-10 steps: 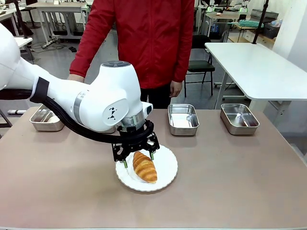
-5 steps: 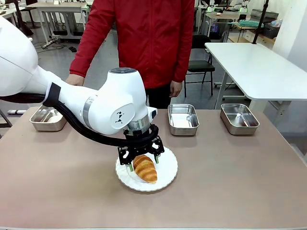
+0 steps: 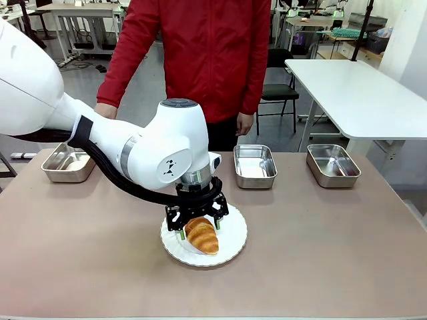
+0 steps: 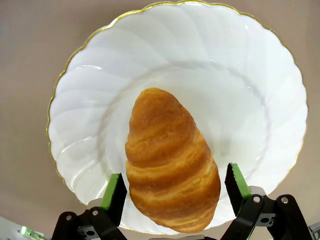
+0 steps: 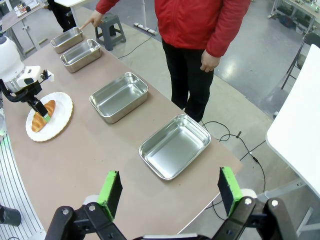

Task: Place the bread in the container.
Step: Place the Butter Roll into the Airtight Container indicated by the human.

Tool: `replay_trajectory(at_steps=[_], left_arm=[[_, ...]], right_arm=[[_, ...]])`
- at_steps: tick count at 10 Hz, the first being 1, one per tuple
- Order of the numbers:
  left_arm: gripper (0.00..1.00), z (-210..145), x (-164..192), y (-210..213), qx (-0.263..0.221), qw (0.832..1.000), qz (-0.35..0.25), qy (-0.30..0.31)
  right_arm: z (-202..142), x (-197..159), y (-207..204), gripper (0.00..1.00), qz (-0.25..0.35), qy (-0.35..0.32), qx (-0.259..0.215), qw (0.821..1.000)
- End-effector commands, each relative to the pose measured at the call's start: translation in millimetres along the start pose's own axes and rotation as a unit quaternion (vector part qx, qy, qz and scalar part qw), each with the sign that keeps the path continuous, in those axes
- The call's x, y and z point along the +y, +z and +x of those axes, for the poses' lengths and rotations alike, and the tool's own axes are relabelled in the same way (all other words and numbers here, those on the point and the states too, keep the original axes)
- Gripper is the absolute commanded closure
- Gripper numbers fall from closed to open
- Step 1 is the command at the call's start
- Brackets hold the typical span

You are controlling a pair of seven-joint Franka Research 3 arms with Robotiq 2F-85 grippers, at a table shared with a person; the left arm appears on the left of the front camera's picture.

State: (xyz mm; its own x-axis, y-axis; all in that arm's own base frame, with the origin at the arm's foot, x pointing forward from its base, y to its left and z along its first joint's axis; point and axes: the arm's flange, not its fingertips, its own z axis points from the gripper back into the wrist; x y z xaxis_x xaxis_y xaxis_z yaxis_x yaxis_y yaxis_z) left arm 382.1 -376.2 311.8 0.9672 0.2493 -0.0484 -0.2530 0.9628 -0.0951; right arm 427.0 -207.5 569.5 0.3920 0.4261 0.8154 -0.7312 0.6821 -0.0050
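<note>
Bread (image 4: 172,160) on the plate (image 4: 240,85), newly straddled by the lowered left hand (image 4: 175,187), wide open, gripping nothing yet; ready for closing.

The front view is taken from a fixed point on the robot's side of the desk (image 3: 320,247), at middle range, faced across it and slightly downward toward the person (image 3: 200,60) beyond the left claw (image 3: 198,229). The left wrist view is aimed straight down along that claw, very near, with the plate (image 4: 240,75) and bread (image 4: 167,160) just past its fingers. The right wrist view is taken from behind the right claw (image 5: 169,186), high and well apart from the desk, slanted down its length. Plate, bread and left claw are shared by all three views; the steel trays (image 5: 120,95) and the person are shared by the front and right wrist views.
</note>
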Motion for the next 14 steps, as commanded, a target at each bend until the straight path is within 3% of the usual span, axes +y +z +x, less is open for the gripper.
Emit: replay_trajectory(at_steps=[1,2,3,4,5,11,12,14], left_arm=[[0.00,0.4,-8.9,-1.8,-0.009,1.000,0.021,0.013],[0.19,1.3,-9.2,-2.7,-0.004,1.000,0.020,0.020],[0.20,2.6,-9.0,-3.7,-0.004,1.000,0.021,0.020],[0.39,2.6,-8.4,-4.3,-0.009,1.000,0.020,0.022],[0.22,2.7,-9.0,-4.9,-0.008,1.000,0.021,0.008],[0.22,0.8,-3.5,-2.7,0.006,1.000,0.012,0.007],[0.42,-2.2,-2.9,0.4,-0.004,0.999,0.027,0.023],[0.42,0.8,-3.5,-2.7,0.006,1.000,0.012,0.007]], right_arm=[[1.1,0.2,0.0,0.00,0.002,0.003,-0.004,1.000],[1.1,0.2,0.0,0.00,0.002,0.003,-0.004,1.000],[1.1,0.2,0.0,0.00,0.002,0.003,-0.004,1.000],[1.1,0.2,0.0,0.00,0.002,0.003,-0.004,1.000],[1.1,0.2,0.0,0.00,0.002,0.003,-0.004,1.000],[1.1,0.2,0.0,0.00,0.002,0.003,-0.004,1.000],[1.1,0.2,0.0,0.00,0.002,0.003,-0.004,1.000],[1.1,0.2,0.0,0.00,0.002,0.003,-0.004,1.000]])
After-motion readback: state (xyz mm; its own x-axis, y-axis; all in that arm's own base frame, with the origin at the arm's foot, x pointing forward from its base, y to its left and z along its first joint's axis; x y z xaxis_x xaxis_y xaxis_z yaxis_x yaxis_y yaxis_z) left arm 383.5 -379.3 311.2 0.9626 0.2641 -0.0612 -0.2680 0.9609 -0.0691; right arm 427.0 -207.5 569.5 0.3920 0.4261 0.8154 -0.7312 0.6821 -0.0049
